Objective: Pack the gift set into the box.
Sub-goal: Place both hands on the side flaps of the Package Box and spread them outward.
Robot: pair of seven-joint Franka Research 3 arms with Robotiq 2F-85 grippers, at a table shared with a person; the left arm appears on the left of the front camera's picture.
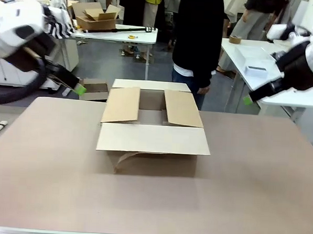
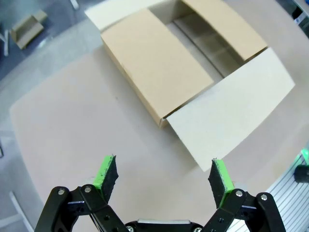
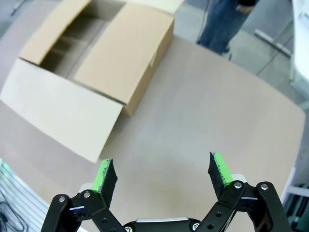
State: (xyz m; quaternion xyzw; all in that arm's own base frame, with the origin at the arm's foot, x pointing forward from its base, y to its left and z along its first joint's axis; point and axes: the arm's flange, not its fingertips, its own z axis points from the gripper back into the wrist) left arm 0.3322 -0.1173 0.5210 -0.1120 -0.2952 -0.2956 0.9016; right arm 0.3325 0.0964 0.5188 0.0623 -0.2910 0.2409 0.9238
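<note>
The box is a plain brown cardboard one in the middle of the table. Its two side flaps lie half folded over the top, and its front flap sticks out toward me. Through the gap I see bare cardboard inside. The gift set is out of view. My left gripper hangs open above the table's far left corner. In the left wrist view the left gripper looks down on the box. My right gripper is open at the far right. In the right wrist view the right gripper has the box ahead.
A person in dark clothes stands just behind the box. A small cardboard box sits beyond the table's far left edge. A white table at the back right carries a tape roll. Brown tabletop stretches in front.
</note>
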